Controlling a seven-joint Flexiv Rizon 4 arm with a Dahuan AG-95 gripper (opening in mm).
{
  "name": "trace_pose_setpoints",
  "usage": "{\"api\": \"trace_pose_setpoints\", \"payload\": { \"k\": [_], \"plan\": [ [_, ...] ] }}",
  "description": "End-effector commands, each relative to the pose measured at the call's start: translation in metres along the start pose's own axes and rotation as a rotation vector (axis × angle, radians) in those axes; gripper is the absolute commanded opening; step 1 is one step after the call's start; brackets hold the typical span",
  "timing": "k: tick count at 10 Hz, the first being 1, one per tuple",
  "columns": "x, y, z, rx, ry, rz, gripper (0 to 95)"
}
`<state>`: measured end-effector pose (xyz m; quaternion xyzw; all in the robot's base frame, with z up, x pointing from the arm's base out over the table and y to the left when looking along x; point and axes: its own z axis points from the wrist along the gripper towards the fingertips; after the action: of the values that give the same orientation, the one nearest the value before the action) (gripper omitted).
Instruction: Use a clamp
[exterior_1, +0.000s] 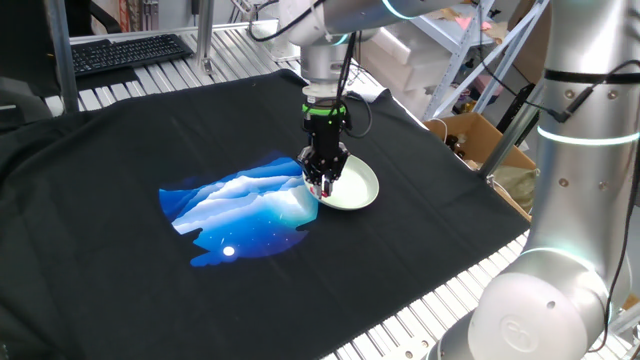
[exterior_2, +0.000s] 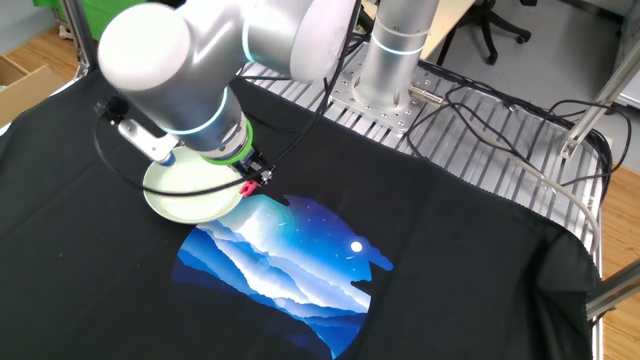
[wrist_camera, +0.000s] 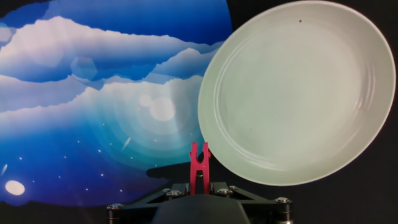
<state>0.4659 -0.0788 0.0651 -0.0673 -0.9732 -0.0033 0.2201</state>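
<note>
claw (wrist_camera: 199, 186) pinching red clamp (wrist_camera: 199, 163), upright, tips toward plate (wrist_camera: 298, 93) rim

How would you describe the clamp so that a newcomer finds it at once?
Start at the black cloth with its blue mountain print; a pale green plate sits at the print's edge. Just over the plate's rim, the arm's tool is shut on the clamp. It is the only red thing there, tiny beside the plate.
</note>
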Motion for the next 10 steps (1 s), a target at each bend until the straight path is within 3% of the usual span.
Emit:
{"api": "trace_pose_setpoints", "payload": {
  "k": [1,2,5,10],
  "plan": [
    [0.0012,0.0003,-0.0002,-0.004,0.051,-0.004,0.0],
    [0.0012,0.0003,-0.0002,-0.009,0.069,-0.007,0.0],
    [0.0012,0.0003,-0.0002,-0.008,0.088,0.008,0.0],
    [0.0012,0.0003,-0.0002,-0.001,0.087,0.032,0.0]
  ]
}}
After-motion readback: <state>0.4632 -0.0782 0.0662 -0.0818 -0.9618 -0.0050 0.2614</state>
